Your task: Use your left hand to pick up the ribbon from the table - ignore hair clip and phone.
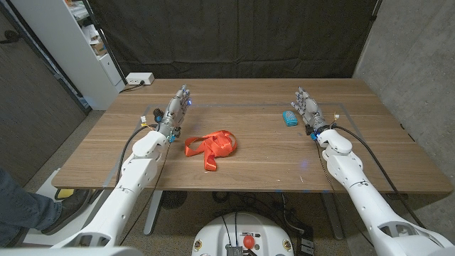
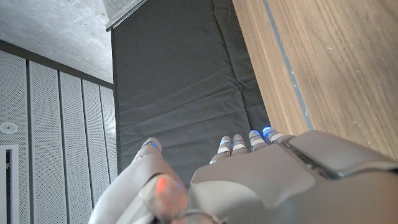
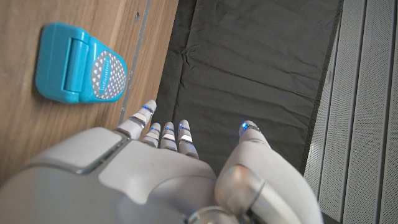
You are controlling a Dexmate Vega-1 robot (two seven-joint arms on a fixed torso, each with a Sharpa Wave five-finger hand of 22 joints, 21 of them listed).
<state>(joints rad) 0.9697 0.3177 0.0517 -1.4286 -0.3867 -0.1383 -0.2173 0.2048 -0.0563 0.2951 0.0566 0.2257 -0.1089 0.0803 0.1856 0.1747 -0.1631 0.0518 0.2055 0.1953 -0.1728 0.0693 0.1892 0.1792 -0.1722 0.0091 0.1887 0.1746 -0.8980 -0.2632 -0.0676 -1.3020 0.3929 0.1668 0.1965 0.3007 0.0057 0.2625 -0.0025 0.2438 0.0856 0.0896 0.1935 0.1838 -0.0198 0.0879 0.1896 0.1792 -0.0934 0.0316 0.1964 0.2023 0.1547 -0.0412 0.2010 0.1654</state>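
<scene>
An orange-red ribbon [image 1: 211, 146] lies in a loose bundle on the wooden table [image 1: 249, 171], near the middle and a little left. My left hand [image 1: 175, 109] stands open to the left of the ribbon and slightly farther back, fingers stretched toward the far edge, holding nothing. In the left wrist view the palm side of the left hand [image 2: 261, 180] shows with straight fingers. My right hand [image 1: 307, 108] stands open on the right side, also empty. A blue flip phone [image 1: 289, 117] lies just left of the right hand, and the phone [image 3: 79, 64] shows in the right wrist view.
A white power strip [image 1: 139, 79] sits on the table's far left corner, beside a white shelf unit [image 1: 85, 43]. A black curtain [image 1: 242, 35] hangs behind the table. A person's leg [image 1: 18, 206] shows at the lower left edge.
</scene>
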